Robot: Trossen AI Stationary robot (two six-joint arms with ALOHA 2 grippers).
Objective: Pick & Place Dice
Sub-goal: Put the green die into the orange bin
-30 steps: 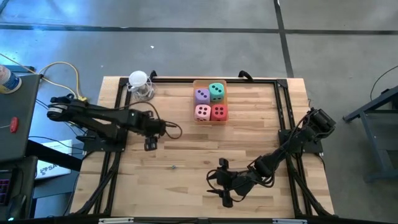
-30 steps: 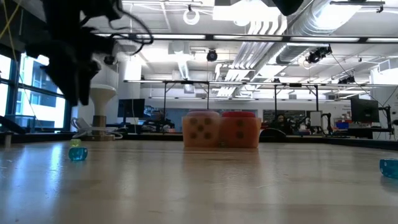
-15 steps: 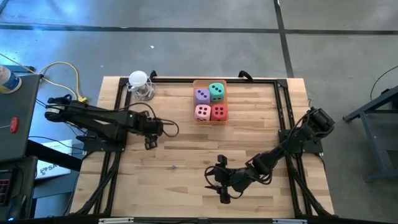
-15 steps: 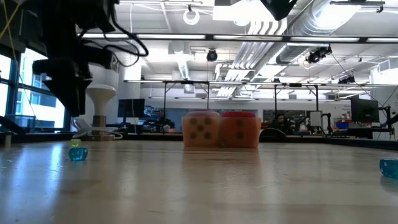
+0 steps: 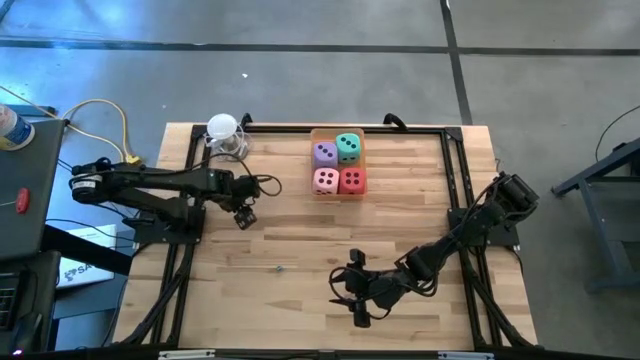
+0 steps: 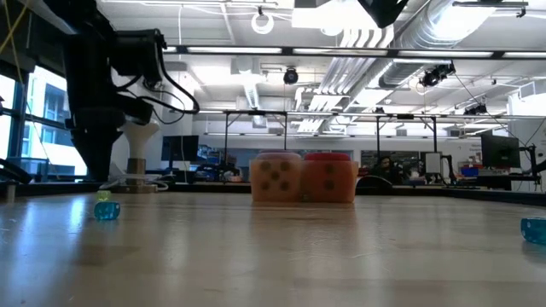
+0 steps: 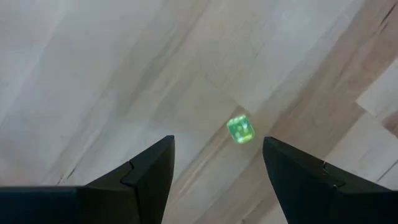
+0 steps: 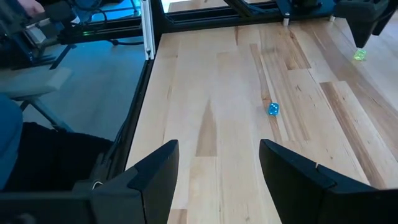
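Observation:
The four dice sit packed in a square inside a shallow orange tray (image 5: 337, 192) near the table's far edge: purple (image 5: 325, 153), teal-green (image 5: 348, 147), pink (image 5: 326, 180) and red (image 5: 351, 180). The low view shows the pink die (image 6: 277, 177) and the red die (image 6: 328, 177) through the tray's wall. My left gripper (image 5: 243, 216) (image 7: 217, 146) is open, pointing down at bare wood left of the tray, with a tiny green bead (image 7: 240, 129) lying between its fingers. My right gripper (image 5: 354, 297) (image 8: 217, 144) is open, well above the table's near side, away from the dice.
A clear glass with a white top (image 5: 225, 138) stands by the far left corner. Tiny beads lie about: a blue one (image 8: 272, 109) ahead of my right gripper, a green one (image 6: 106, 208) below my left arm, another blue one (image 6: 533, 228). A black frame (image 5: 455, 170) borders the table.
My left gripper has moved a little toward the far edge and come down close to the table, staying open. The dice have not moved.

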